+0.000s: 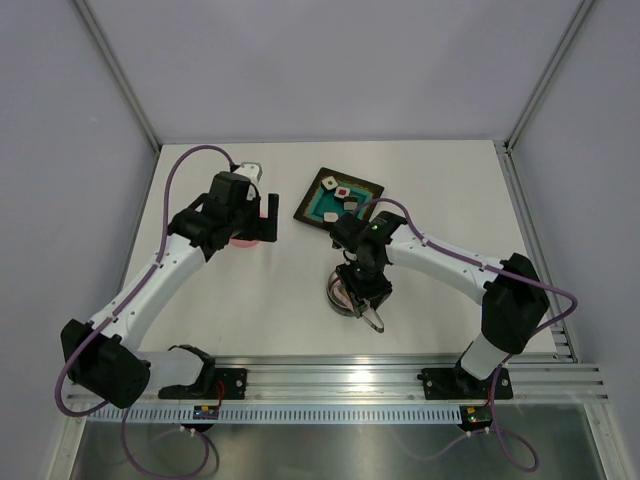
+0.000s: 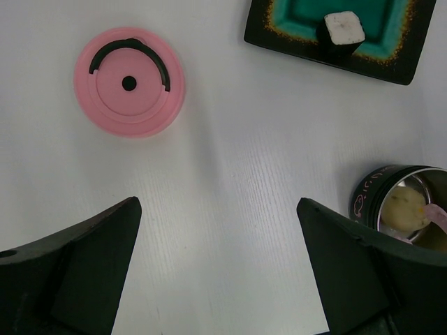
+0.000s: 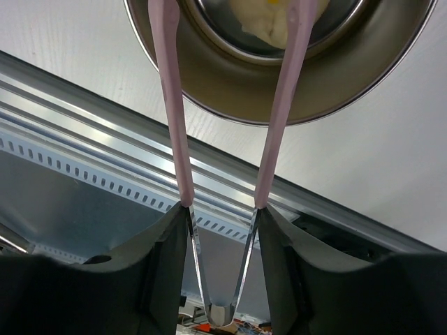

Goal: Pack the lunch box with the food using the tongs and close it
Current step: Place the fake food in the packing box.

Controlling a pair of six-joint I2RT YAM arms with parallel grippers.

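The steel lunch box [image 1: 343, 291] stands mid-table under my right gripper [image 1: 368, 302]. From the right wrist, its rim [image 3: 230, 91] fills the top, with pale food [image 3: 269, 21] inside. My right gripper [image 3: 222, 213] is partly open on the tongs [image 3: 174, 125], a finger pressing each steel arm; the pink-sleeved tips reach into the box, spread apart. My left gripper [image 2: 218, 204] hangs open over bare table, near the pink lid [image 2: 130, 82], which lies flat. The box [image 2: 398, 206] shows at the right with food [image 2: 405, 209] in it. A white cube [image 2: 343, 28] sits on the dark tray [image 2: 391, 59].
The square dark tray with a teal centre [image 1: 318, 210] lies at the back, holding more food pieces [image 1: 343, 191]. The pink lid [image 1: 245, 240] is partly covered by my left arm. An aluminium rail [image 3: 105, 105] runs along the near table edge, close to the box.
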